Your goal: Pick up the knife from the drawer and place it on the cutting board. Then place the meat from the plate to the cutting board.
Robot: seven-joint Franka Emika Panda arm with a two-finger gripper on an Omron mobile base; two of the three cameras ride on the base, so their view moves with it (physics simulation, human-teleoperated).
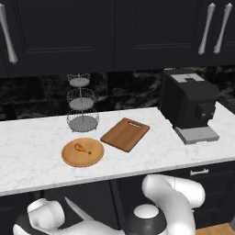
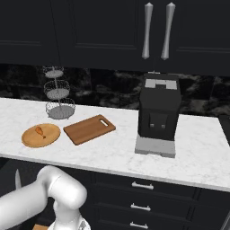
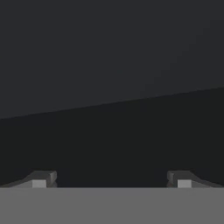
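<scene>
Your two-finger gripper (image 3: pixel 111 179) stood with jaws wide apart, empty, facing dark panelling; the tiny orange-brown drumstick (image 1: pixel 82 148) lay on the round wooden plate (image 1: pixel 71 158) beside the bare rectangular brown cutting board (image 1: pixel 125 134); you'd best have closed squarely across the knife's handle

a white marbled counter (image 1: pixel 27 137) is seen, smooth; the cutting board (image 1: pixel 125 133) and plate (image 1: pixel 82 153) are matt wood; a wire basket stand (image 1: pixel 82 103) and silver handles (image 2: pixel 157 31) look metallic.

The arm (image 1: pixel 170 202) folds low, its fingers (image 3: pixel 43 178) spread wide apart with nothing between them.
</scene>
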